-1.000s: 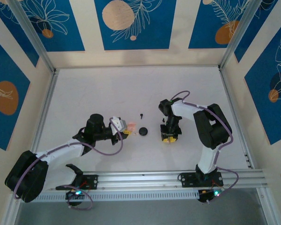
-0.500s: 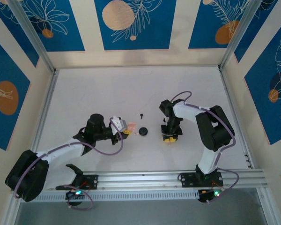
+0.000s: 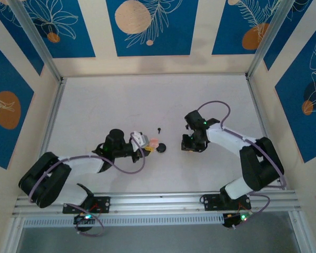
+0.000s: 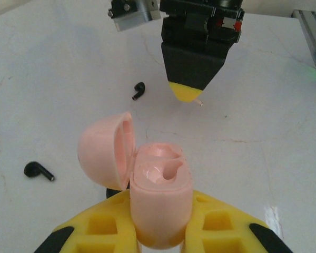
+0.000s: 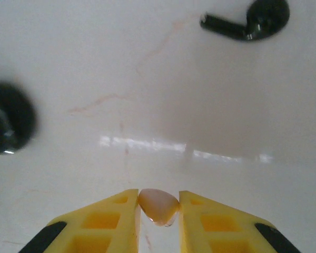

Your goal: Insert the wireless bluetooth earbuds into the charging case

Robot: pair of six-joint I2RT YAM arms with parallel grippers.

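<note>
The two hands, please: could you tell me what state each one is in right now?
Left hand: closed on the open pink charging case.
Right hand: closed on a pale pink earbud.

Table between the two arms

The charging case (image 4: 159, 182) sat between the left gripper's (image 4: 160, 213) fingers, lid (image 4: 106, 157) swung left. On the table (image 3: 121, 100), one loose earbud (image 4: 38, 171) lay left of it and another loose earbud (image 4: 139, 90) lay ahead, near the facing right gripper (image 5: 158, 201), which clamped a third earbud (image 5: 159, 208). The round case (image 3: 161, 148) lay between both grippers.
</note>
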